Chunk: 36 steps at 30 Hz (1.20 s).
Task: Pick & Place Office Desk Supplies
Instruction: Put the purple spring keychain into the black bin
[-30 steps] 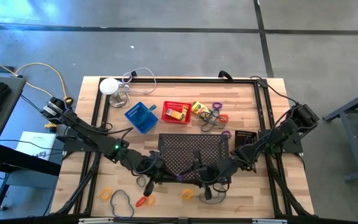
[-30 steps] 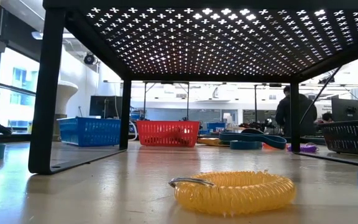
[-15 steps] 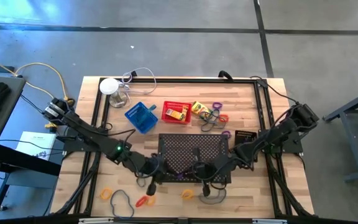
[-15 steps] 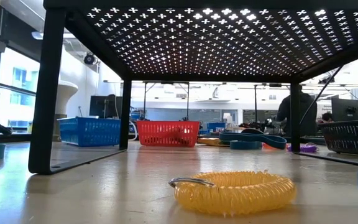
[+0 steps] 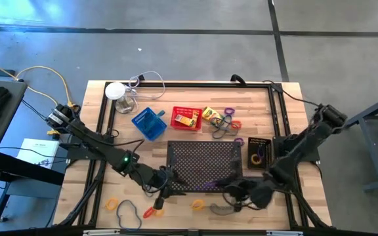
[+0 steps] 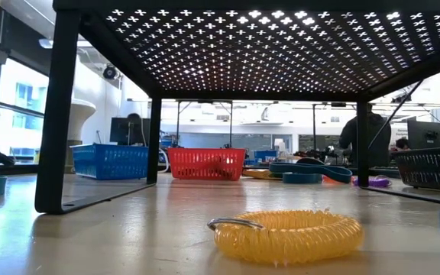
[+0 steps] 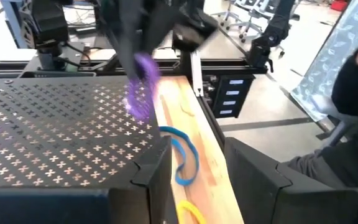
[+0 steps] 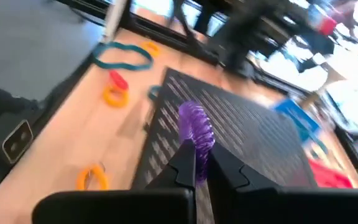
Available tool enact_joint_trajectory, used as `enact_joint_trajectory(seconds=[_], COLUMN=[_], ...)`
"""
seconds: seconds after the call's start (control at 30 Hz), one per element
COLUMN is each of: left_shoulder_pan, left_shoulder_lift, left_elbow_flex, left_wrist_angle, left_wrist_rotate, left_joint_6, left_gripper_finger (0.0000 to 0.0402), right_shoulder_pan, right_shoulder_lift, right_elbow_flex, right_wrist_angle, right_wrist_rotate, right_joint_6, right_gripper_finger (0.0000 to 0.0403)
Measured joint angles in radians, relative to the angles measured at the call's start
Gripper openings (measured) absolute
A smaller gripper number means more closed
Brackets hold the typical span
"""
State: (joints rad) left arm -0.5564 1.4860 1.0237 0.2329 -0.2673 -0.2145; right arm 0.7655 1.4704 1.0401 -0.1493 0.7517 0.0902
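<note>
A purple coiled loop (image 8: pixel 196 129) is pinched between the closed fingers of the right gripper (image 8: pixel 202 167), held above the near edge of the large black perforated tray (image 5: pixel 202 160). The left wrist view shows the same loop hanging over that tray's near edge, by the bench's front edge. The left gripper (image 7: pixel 194 171) sits at the tray's near left corner, its fingers apart and empty. A blue loop (image 7: pixel 182 152) and a yellow one (image 7: pixel 188 213) lie on the bench's front strip. Toward the far edge stand the blue basket (image 5: pixel 149 123) and red basket (image 5: pixel 186 118); the black basket (image 5: pixel 259 153) is right of the tray
</note>
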Motion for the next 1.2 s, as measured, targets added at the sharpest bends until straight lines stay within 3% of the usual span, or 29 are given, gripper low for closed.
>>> enact_joint_trajectory(seconds=[0.2, 0.53, 0.63, 0.73, 0.97, 1.2], left_shoulder_pan=[-0.025, -0.064, -0.075, -0.077, -0.087, -0.091], left_shoulder_lift=[0.0, 0.0, 0.0, 0.0, 0.0, -0.001], left_elbow_flex=[0.0, 0.0, 0.0, 0.0, 0.0, 0.0], left_wrist_angle=[-0.001, -0.038, -0.07, -0.092, -0.107, -0.108], left_wrist_rotate=[0.0, 0.001, 0.002, 0.003, 0.002, 0.002], left_joint_6=[0.0, -0.018, -0.086, -0.096, -0.097, -0.097], left_gripper_finger=[0.0145, 0.0145, 0.0145, 0.0145, 0.0145, 0.0145], right_shoulder_pan=[0.08, 0.197, 0.194, 0.175, 0.089, 0.056], right_shoulder_lift=[-0.107, -0.213, -0.222, -0.222, -0.238, -0.237], right_elbow_flex=[0.001, 0.001, 0.001, -0.011, -0.143, -0.242], right_wrist_angle=[-0.463, -1.026, -1.263, -1.415, -1.308, -1.177], right_wrist_rotate=[0.055, 0.133, 0.103, -0.03, -0.324, -0.337], right_joint_6=[0.477, 1.127, 1.4, 1.654, 1.707, 1.636], right_gripper_finger=[0.0006, 0.0006, 0.0008, 0.0008, 0.0008, 0.0014])
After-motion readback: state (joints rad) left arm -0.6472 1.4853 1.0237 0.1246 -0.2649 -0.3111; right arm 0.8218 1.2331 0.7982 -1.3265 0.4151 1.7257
